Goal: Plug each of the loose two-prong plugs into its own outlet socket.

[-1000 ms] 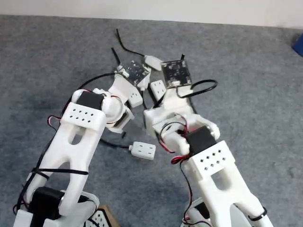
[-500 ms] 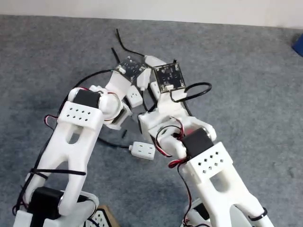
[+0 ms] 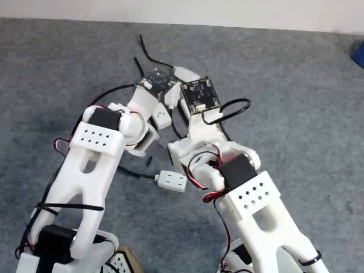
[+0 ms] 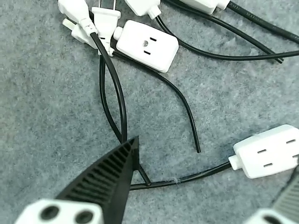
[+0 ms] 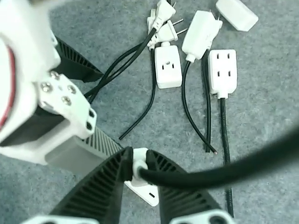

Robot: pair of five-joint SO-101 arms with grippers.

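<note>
Two-prong plug (image 5: 145,192): is being clamped at its cord neck by the right gripper (image 5: 138,162). Left gripper (image 4: 215,156): jaws are being held wide apart above black cords (image 4: 119,93).

surface: grey carpet (image 3: 51,74) | right edge: blue object (image 3: 359,54) | far side: pale wall strip (image 3: 170,11)

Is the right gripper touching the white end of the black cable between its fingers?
Touching. In the right wrist view, both fingers of the right gripper press against the white cable end, with no gap on either side.
</note>
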